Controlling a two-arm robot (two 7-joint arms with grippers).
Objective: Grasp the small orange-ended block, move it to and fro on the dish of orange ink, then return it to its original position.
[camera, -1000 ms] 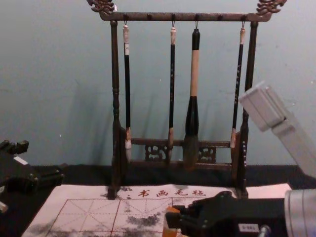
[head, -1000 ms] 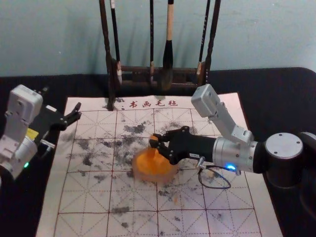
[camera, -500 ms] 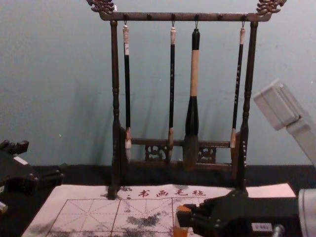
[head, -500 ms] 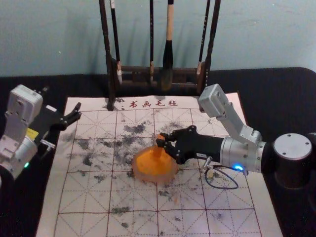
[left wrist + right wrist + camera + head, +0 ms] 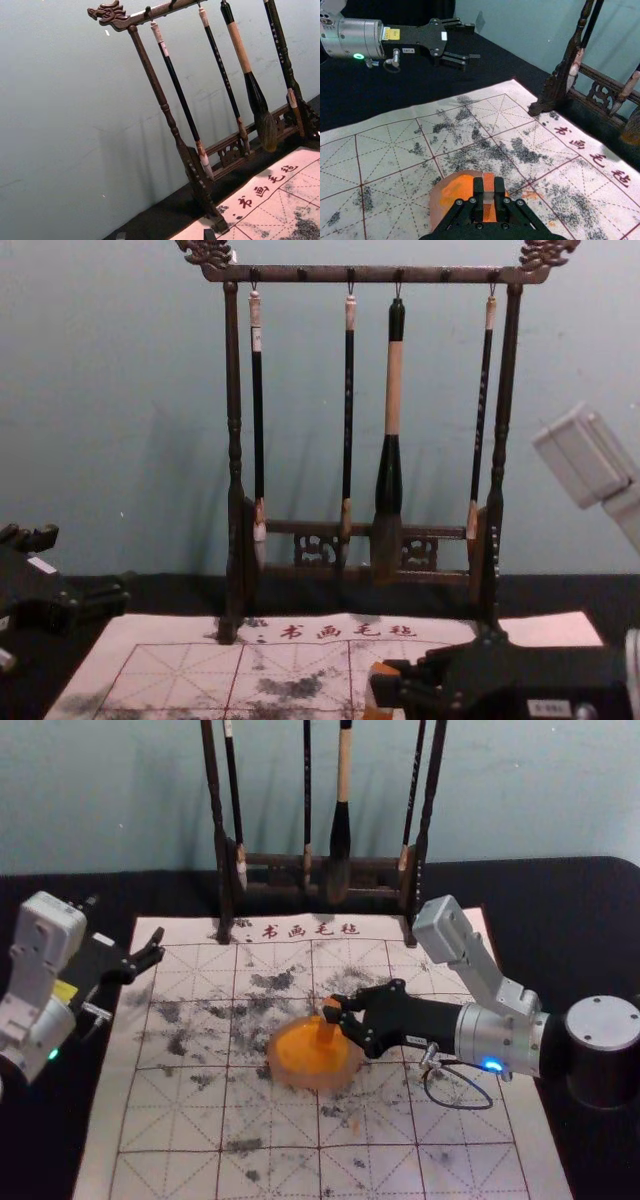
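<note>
Roughly midway, I judge — right end effector (image 5: 334,1010) grips the block (image 5: 327,1030) at the right side of the ink dish (image 5: 284,1076). Grasp done; any rubbing left, then return. Left end effector (image 5: 159,945) idles wide, by the mat's (image 5: 150,1125) far-left corner.

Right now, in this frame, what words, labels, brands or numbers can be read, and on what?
"书画毛毡": red print on the white gridded felt mat.
Slim black-handled brush on the dark wooden rack: characters too small to read.
White label, right arm: too blurred.
White label and yellow label, left arm: too blurred.
</note>
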